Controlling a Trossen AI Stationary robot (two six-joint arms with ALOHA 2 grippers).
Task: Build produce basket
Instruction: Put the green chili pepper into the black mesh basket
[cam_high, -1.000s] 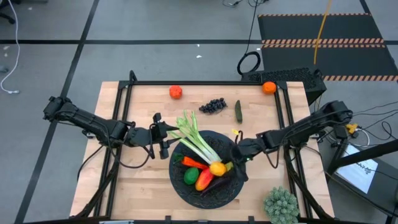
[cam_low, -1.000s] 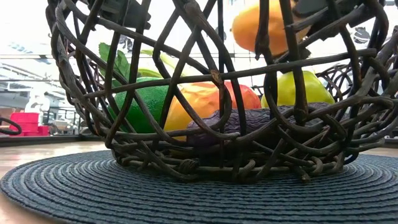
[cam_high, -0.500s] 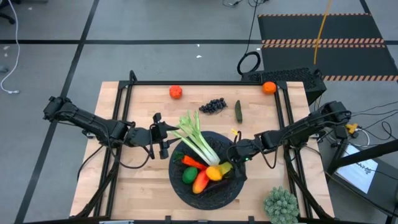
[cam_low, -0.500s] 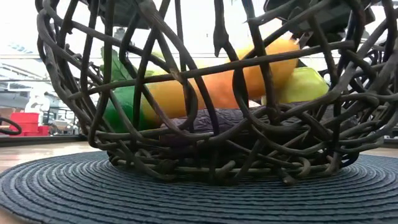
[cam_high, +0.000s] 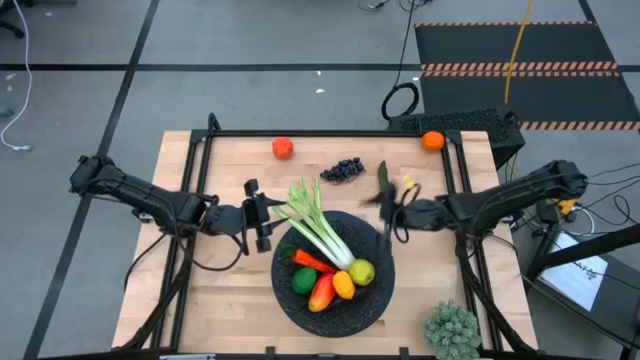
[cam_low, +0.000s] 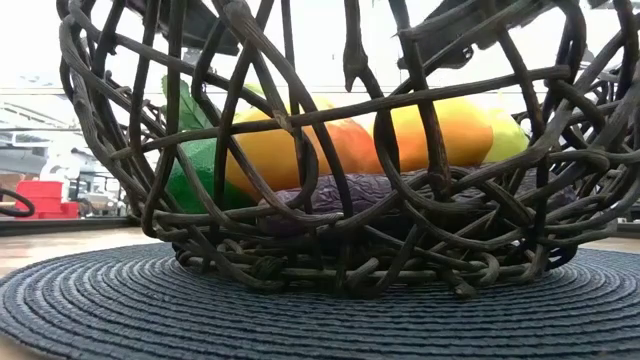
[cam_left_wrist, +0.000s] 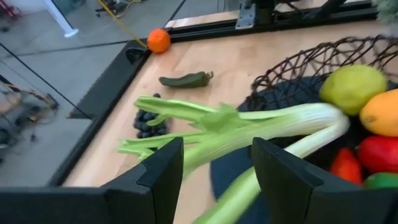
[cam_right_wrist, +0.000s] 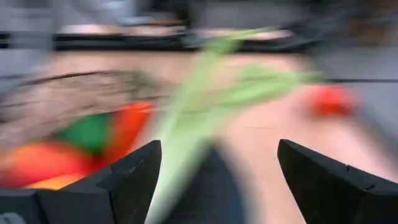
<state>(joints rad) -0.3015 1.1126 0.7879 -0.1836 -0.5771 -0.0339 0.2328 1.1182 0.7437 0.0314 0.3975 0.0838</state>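
Observation:
The black woven basket (cam_high: 372, 298) stands on a round dark mat (cam_low: 100, 300) at the table's middle front. In it lie a carrot (cam_high: 312, 262), a lime (cam_high: 304, 282), a red-orange pepper (cam_high: 322, 292), an orange fruit (cam_high: 343, 284) and a yellow-green lemon (cam_high: 361, 271). The leek (cam_high: 318, 225) has its white end in the basket and its leaves over the far left rim. My left gripper (cam_high: 264, 222) is partly closed on those leaves (cam_left_wrist: 186, 118). My right gripper (cam_high: 392, 212), blurred, hangs open above the basket's far right rim.
On the far part of the table lie a tomato (cam_high: 283, 148), dark grapes (cam_high: 342, 170), a pickle (cam_high: 383, 177) and an orange (cam_high: 432, 141) in the far right corner. A pale-green spiky clump (cam_high: 452, 328) sits at the front right edge.
My right gripper has risen out of the basket and gone back toward the table's far right, turning as it went. The orange fruit that hung high in the basket has dropped and now lies among the other produce. The basket shifted a little and settled.

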